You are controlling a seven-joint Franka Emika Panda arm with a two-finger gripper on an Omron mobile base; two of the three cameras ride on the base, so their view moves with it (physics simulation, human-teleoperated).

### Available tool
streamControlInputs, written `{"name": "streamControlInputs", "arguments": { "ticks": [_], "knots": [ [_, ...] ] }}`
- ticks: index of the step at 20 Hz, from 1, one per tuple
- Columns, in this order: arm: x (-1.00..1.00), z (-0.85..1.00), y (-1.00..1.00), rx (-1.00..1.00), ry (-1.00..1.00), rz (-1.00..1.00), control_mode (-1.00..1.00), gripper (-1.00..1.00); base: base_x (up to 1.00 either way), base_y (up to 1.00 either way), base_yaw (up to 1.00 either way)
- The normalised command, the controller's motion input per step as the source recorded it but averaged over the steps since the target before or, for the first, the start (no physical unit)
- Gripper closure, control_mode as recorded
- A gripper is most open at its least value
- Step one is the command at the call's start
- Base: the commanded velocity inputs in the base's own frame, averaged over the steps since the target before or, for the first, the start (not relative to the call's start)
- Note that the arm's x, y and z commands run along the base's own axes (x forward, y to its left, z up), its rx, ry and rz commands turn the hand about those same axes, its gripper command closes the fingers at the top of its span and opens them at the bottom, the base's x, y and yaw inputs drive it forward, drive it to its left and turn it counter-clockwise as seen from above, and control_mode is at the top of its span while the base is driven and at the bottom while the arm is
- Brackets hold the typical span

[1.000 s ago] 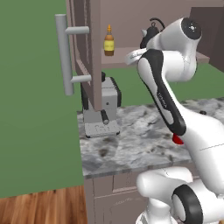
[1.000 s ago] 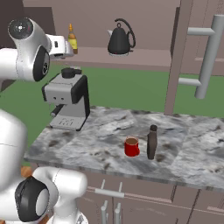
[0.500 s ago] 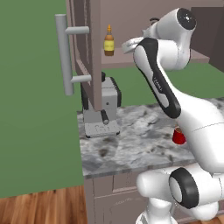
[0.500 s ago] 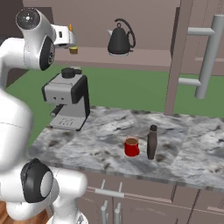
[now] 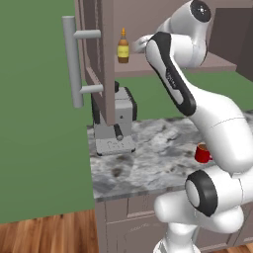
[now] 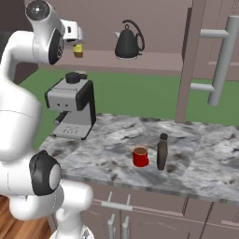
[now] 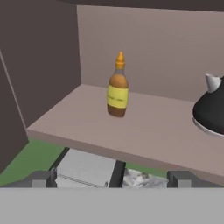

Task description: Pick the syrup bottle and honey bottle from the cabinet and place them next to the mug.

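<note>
With the syrup bottle (image 6: 162, 151) already beside the mug (image 6: 139, 156) on the counter (image 6: 200, 154), we line our tool (image 7: 113, 177), jaws spread and empty, on the honey bottle (image 7: 118, 86) upright on the cabinet (image 5: 94, 44) shelf; next comes a straight reach to close around its body.

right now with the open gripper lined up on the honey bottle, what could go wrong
1. The honey bottle is slim and stands upright on the cabinet shelf; a finger nudging it off-centre could tip it over.
2. The black kettle sits beside it on the same shelf, so a sideways swing of the gripper might knock it.
3. Below the shelf edge stands the coffee machine; a dropped bottle could hit it.
</note>
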Motion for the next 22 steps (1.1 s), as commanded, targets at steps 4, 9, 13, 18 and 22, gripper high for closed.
{"name": "streamControlInputs", "arguments": {
  "ticks": [4, 9, 13, 18, 22],
  "knots": [
    [0.42, -0.04, 0.14, 0.0, 0.0, -0.02, -1.0, -1.0, 0.0, 0.0, 0.0],
    [0.42, 0.0, 0.15, 0.0, 0.0, -0.01, -1.0, -1.0, 0.0, 0.0, 0.0],
    [0.4, -0.01, 0.07, 0.0, 0.01, -0.01, -1.0, -1.0, 0.0, 0.0, 0.0],
    [0.37, -0.2, 0.0, 0.0, 0.06, -0.06, -1.0, -1.0, 0.0, 0.0, 0.0],
    [0.36, -0.24, 0.0, 0.0, 0.07, -0.08, -1.0, -1.0, 0.0, 0.0, 0.0]
  ]
}}
